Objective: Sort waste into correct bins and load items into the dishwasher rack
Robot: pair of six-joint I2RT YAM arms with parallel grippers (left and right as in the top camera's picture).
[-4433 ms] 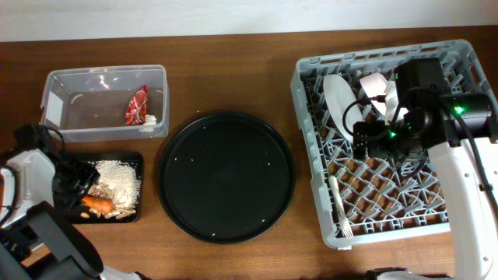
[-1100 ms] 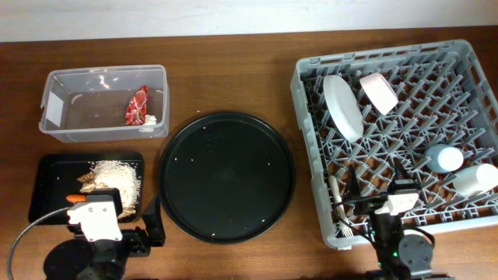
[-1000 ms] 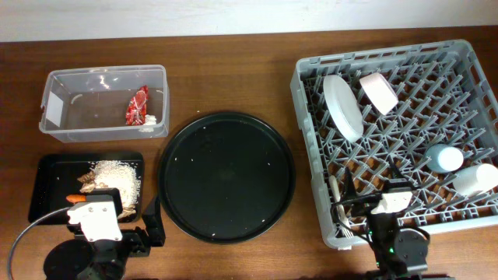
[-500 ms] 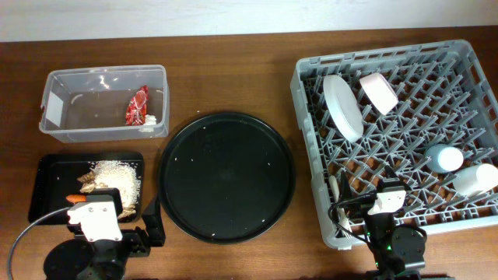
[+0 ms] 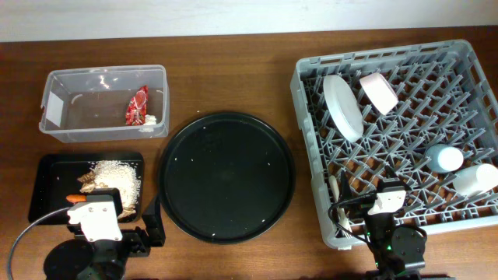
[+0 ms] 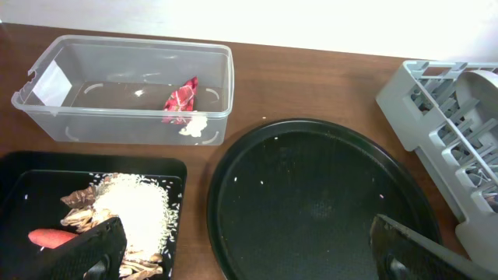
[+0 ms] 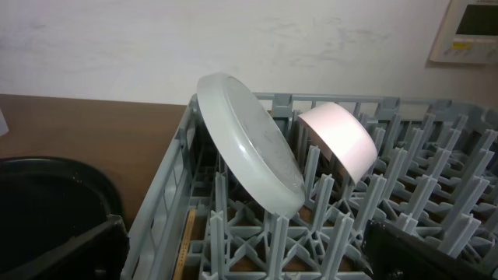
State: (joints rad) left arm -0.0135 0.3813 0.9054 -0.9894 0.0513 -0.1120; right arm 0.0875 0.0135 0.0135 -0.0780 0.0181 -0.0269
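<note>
The sorting and loading are judged to be finished or all but finished, since nothing of the task is seen loose on the table. In the clear tub [image 5: 85, 110] at the upper left, a red wrapper [image 5: 138, 106] and a white tissue [image 5: 150, 120] are held. In the shallow black tray [image 5: 47, 187] at the lower left, rice [image 5: 118, 177], brown scraps [image 5: 89, 185] and a carrot [image 5: 76, 198] are gathered. The round tray [image 5: 226, 177] in the middle is seen bare but for a few specks. In the rack [image 5: 305, 140] on the right, a plate [image 5: 343, 106] and a bowl [image 5: 378, 91] are stood on edge near its upper left, a blue cup [image 5: 444, 158] and a white cup [image 5: 475, 180] are laid at its right side, and a fork [image 5: 334, 189] is laid near its lower left corner. The left gripper [image 6: 249, 253] and the right gripper [image 7: 245, 253] are seen low at the bottom edge, jaws spread wide on nothing. No grasp is judged to be called for next, at most a check of the bins.
</note>
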